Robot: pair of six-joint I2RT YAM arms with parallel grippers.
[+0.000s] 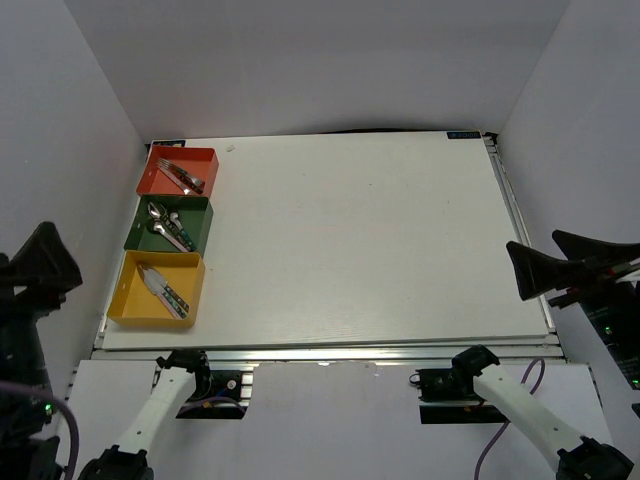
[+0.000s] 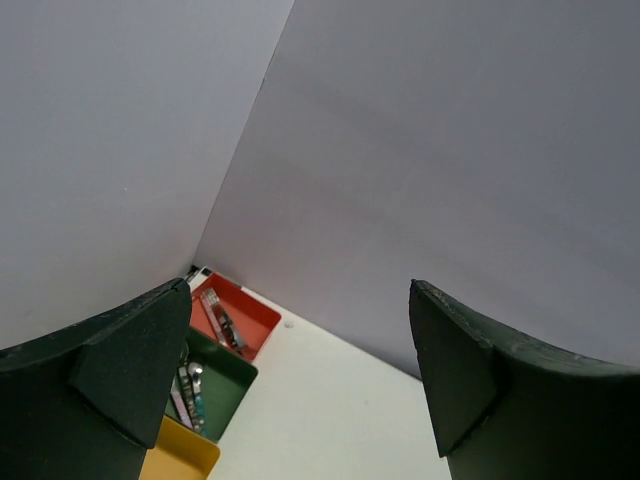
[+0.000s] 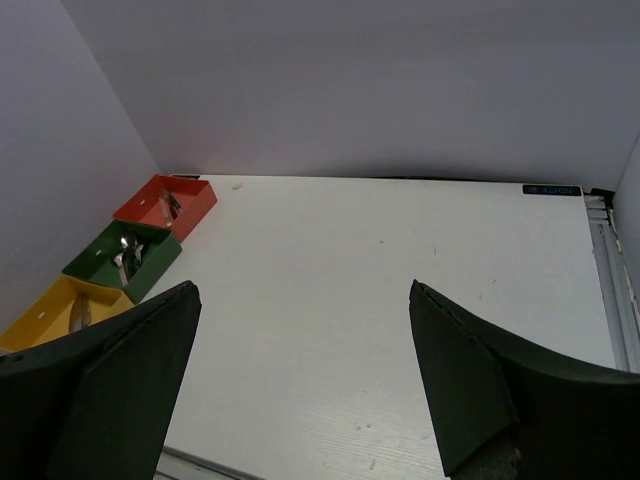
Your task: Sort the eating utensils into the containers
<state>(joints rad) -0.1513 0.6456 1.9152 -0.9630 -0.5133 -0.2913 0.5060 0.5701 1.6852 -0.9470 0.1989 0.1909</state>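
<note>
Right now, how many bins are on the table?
3, in a column along the left edge of the table: orange-red bin farthest from the arms, dark green bin in the middle, yellow bin nearest. The whole tabletop shows, so none seems hidden.

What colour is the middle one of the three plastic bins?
Dark green; that small rectangular bin shows best from the top external view.

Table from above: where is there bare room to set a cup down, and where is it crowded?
Nearly the whole white table is bare, across to its right edge. Only the left edge is crowded: orange-red bin, green bin, yellow bin, each holding utensils.
</note>
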